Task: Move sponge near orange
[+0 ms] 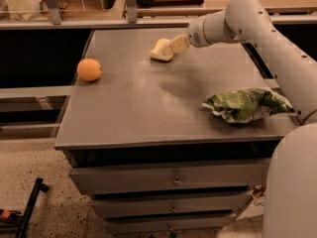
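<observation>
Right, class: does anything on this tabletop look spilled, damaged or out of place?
Nothing really stands out. The orange sits whole near the left edge of the table, the sponge lies towards the back with the gripper close to it, and the green bag lies crumpled by the right edge, with nothing spilled from it.

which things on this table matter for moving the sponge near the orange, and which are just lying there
Part of the job:
- sponge, at the back of the table
- orange, near the left edge
- hand, right at the sponge

Just lying about:
- foil bag, green and white, on the right side
</observation>
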You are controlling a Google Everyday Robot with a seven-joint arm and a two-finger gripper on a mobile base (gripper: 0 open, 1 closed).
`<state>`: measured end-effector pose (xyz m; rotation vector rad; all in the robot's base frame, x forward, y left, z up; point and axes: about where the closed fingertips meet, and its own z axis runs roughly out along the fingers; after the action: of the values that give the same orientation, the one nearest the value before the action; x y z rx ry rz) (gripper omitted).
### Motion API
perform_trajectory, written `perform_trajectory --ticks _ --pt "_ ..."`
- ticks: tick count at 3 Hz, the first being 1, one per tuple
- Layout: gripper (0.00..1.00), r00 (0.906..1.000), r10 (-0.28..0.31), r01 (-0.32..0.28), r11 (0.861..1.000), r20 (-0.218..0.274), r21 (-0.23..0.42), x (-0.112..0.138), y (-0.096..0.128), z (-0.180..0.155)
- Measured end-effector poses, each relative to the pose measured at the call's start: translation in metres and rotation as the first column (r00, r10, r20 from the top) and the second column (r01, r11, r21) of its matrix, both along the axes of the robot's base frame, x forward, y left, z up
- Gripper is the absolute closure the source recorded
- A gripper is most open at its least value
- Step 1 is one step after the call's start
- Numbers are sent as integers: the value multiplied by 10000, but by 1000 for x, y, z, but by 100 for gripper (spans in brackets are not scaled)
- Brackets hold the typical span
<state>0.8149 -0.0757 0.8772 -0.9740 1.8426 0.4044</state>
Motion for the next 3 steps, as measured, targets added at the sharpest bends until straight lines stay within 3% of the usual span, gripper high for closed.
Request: perform_trajectory --ticks 1,3 --pt "0 9997 208 -209 9997 -127 -126 -1 2 -12" --pt "0 9991 425 -432 9931 -86 -1092 -1 11 -30"
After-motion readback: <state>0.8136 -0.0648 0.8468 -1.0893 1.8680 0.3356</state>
